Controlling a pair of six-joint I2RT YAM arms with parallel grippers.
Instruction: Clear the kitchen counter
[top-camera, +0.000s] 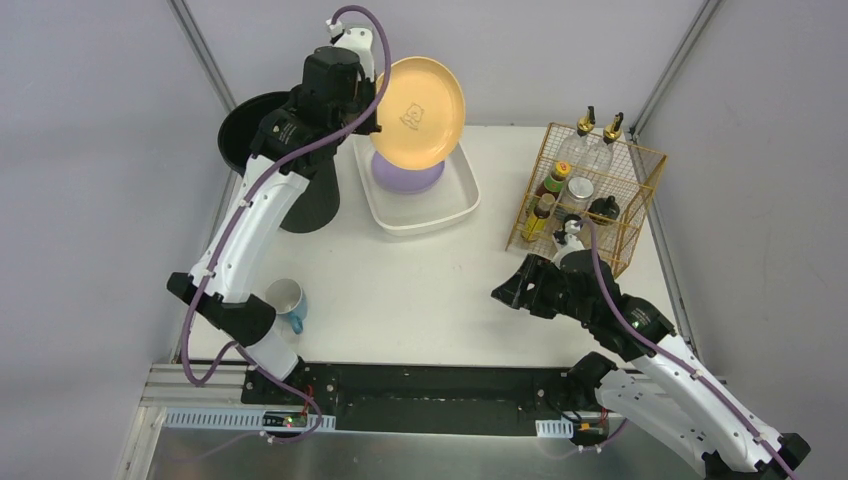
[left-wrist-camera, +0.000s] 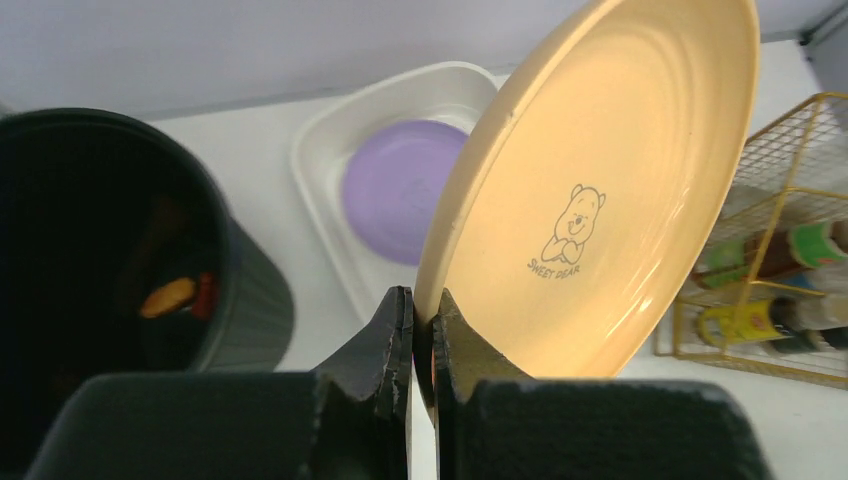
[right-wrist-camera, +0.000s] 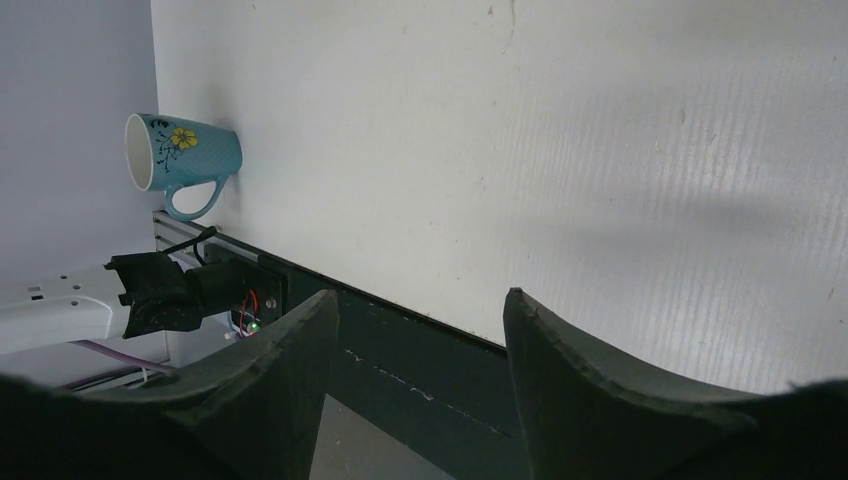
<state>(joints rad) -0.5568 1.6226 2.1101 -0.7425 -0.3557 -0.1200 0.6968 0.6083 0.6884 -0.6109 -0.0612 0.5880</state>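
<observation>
My left gripper (left-wrist-camera: 422, 300) is shut on the rim of a yellow plate (top-camera: 420, 112), held tilted on edge above the white basin (top-camera: 455, 205); the plate (left-wrist-camera: 600, 180) bears a bear drawing. A purple bowl (top-camera: 408, 176) lies in the basin, also in the left wrist view (left-wrist-camera: 395, 200). A teal mug (top-camera: 288, 303) with a flower stands near the counter's front left, also in the right wrist view (right-wrist-camera: 180, 155). My right gripper (right-wrist-camera: 420, 310) is open and empty above the white kitchen counter (top-camera: 420, 290) near its black front rail, at the right (top-camera: 510, 290).
A black bin (top-camera: 265, 150) with scraps inside stands at the back left, under my left arm. A gold wire rack (top-camera: 590, 195) with several bottles stands at the back right, just beyond my right wrist.
</observation>
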